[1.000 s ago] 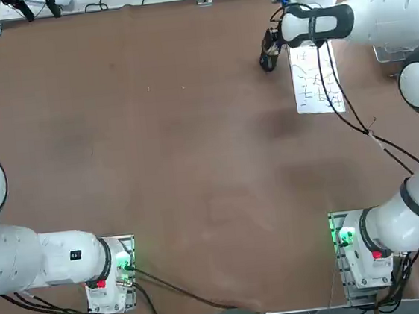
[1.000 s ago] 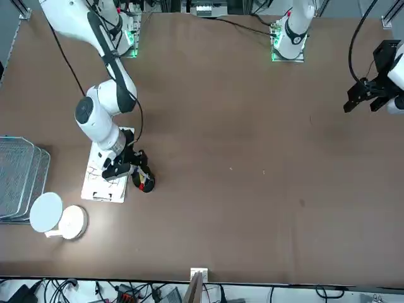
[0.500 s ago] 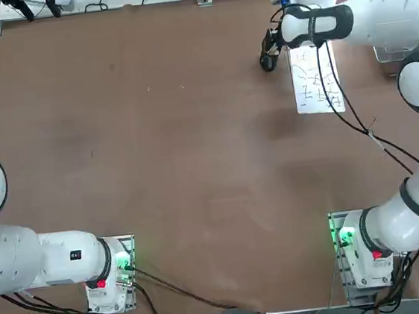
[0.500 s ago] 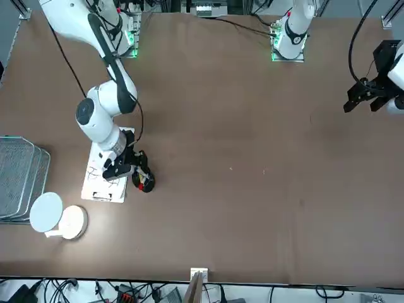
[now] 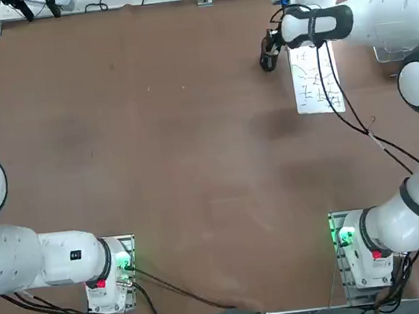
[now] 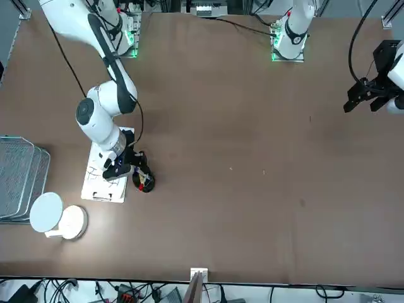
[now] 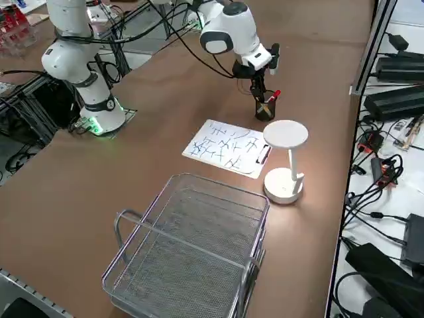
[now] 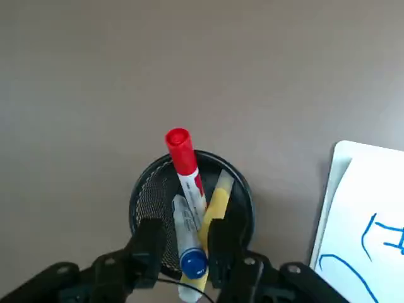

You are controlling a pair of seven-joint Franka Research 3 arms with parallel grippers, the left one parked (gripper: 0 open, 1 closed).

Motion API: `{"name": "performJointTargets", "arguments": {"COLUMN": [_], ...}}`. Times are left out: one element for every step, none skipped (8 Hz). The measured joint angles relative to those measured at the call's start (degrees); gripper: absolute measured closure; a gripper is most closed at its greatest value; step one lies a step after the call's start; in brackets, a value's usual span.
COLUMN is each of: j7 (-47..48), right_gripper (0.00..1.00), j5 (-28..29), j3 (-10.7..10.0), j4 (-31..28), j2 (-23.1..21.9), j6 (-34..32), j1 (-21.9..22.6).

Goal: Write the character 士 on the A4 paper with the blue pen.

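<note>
Surroundings: brown table [image 5: 191, 129] is being viewed with cables and equipment lying beyond its edges; a wire basket [image 7: 192, 258] and a white lamp [image 7: 285, 159] are seen standing at the robot's right side.
Paper: the A4 paper [image 5: 315, 82] is lying flat at the far right of the table, already being covered in blue strokes, just beside the pen cup [image 8: 189, 202].
Cup contents: three pens are being held upright in the black mesh cup, namely the blue pen [image 8: 188, 240] with its blue cap, a red-topped pen [image 8: 184, 161] and a yellow pen [image 8: 214, 202], all leaning together.
Tool: the right tool [image 8: 183, 243] is being held straight above the cup, its fingers [image 8: 149, 243] set partly spread on either side of the blue pen's cap; they are close to the pen, but whether contact is being made cannot be told, so no firm pinch is being claimed.
Step in hand: judged to be the grasp of the blue pen, before any writing.
Doing it well: the pinch should be centred on the blue barrel alone, with the yellow pen kept out from between the fingers; a straight upward lift is being advised so that the cup is not tipped and the red-topped pen is not dragged out.
Risk: a skewed hold is likely to tilt the tip and spoil the strokes on the sheet.
</note>
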Motion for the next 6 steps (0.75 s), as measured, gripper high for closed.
{"name": "performJointTargets", "arguments": {"j7": [0.00,0.01,0.01,0.01,0.01,0.03], "right_gripper": [0.60,0.66,0.67,0.69,0.72,0.78], "j5": [0.00,0.01,0.01,0.01,0.04,0.10], "j3": [0.00,0.00,0.00,0.00,0.01,0.02], "j4": [0.00,0.00,0.00,0.01,0.03,0.18], "j2": [0.02,0.05,0.05,0.05,0.04,0.01], "j6": [0.00,0.00,0.00,0.00,0.02,0.02], "j1": [0.00,0.00,0.00,0.00,0.01,0.04]}}
